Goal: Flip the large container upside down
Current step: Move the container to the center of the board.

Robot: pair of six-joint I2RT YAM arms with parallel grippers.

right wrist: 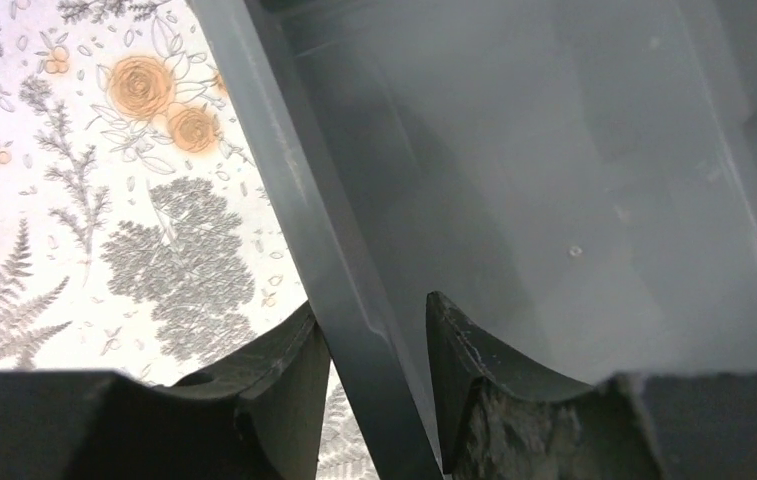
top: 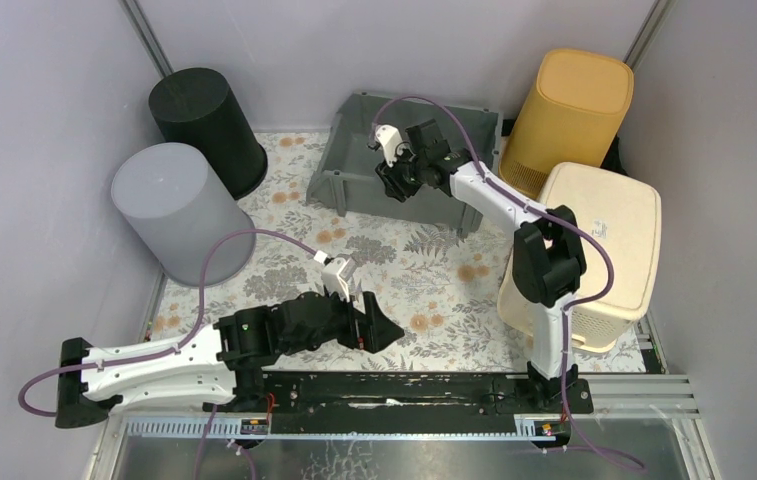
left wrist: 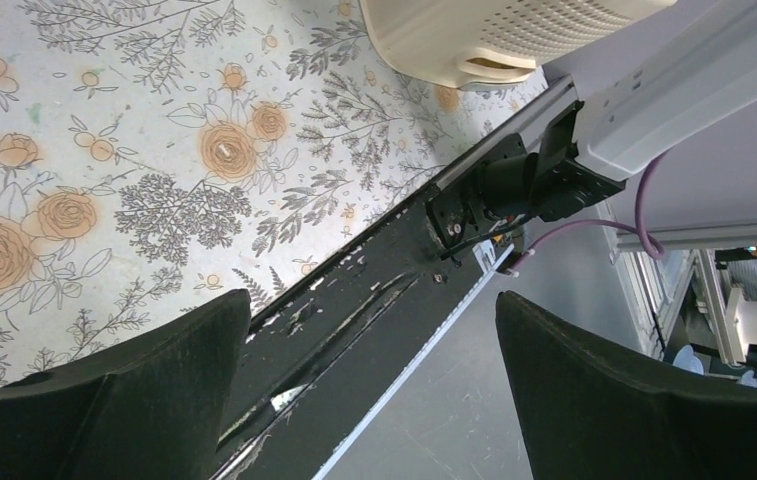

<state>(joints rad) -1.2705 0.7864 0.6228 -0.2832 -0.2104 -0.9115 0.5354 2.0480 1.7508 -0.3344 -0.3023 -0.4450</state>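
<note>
The large container (top: 342, 150) is a dark grey rectangular bin standing open side up at the back middle of the flowered mat. My right gripper (top: 391, 172) reaches over its front wall. In the right wrist view the rim (right wrist: 284, 180) runs between the two black fingers of the right gripper (right wrist: 369, 310), one outside over the mat and one inside the bin, both closing on the wall. My left gripper (top: 379, 325) is held up near the front of the mat, far from the bin. In its own view the left gripper (left wrist: 374, 300) is open with nothing between its fingers.
A black round bin (top: 204, 115) and a pale grey round bin (top: 176, 210) stand at the back left. A yellow basket (top: 566, 115) and a cream basket (top: 594, 250) stand at the right, close to the right arm. A black base rail (top: 404, 385) runs along the near edge.
</note>
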